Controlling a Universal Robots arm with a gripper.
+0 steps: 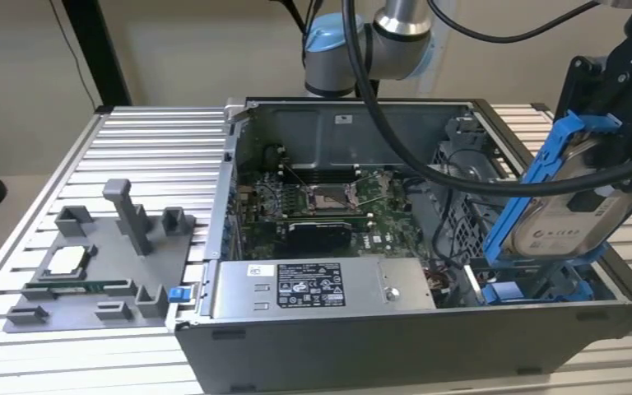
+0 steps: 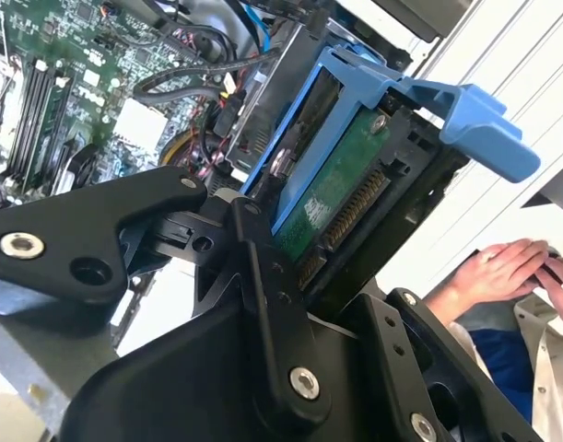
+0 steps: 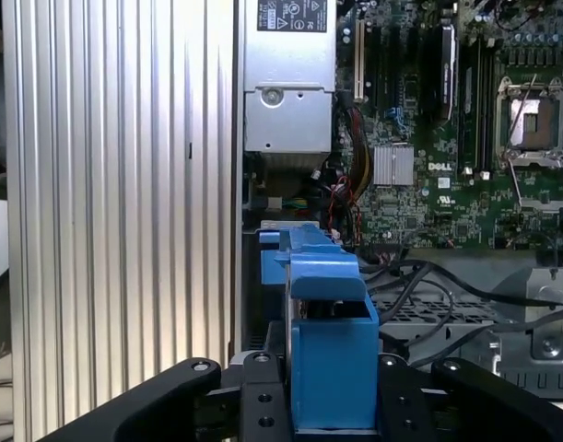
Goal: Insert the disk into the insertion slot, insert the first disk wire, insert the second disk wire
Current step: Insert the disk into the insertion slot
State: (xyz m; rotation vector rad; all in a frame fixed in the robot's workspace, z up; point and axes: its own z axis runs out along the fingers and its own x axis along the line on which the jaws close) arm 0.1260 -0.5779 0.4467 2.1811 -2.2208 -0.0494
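My gripper (image 1: 615, 152) is shut on the disk (image 1: 563, 220), a silver drive with a white label in a blue carrier frame (image 1: 536, 177). In the exterior view the disk stands steeply tilted at the case's right side. Its lower end is at the blue rails of the insertion slot (image 1: 536, 288) in the front right corner. In the second wrist view the disk's green circuit board (image 2: 336, 203) and the carrier's blue tab (image 2: 470, 115) rise between my black fingers (image 2: 263, 276). The first wrist view has the blue carrier (image 3: 327, 350) clamped in the gripper (image 3: 327, 410). Black cables (image 3: 424, 287) lie beside the bay.
The open computer case (image 1: 404, 346) holds a motherboard (image 1: 327, 206), a grey labelled power-supply box (image 1: 305, 288) and a perforated metal cage (image 1: 464, 197). A grey fixture plate (image 1: 96, 271) sits on the ribbed table on the exterior view's left. A person's hands (image 2: 521, 267) are beyond the case.
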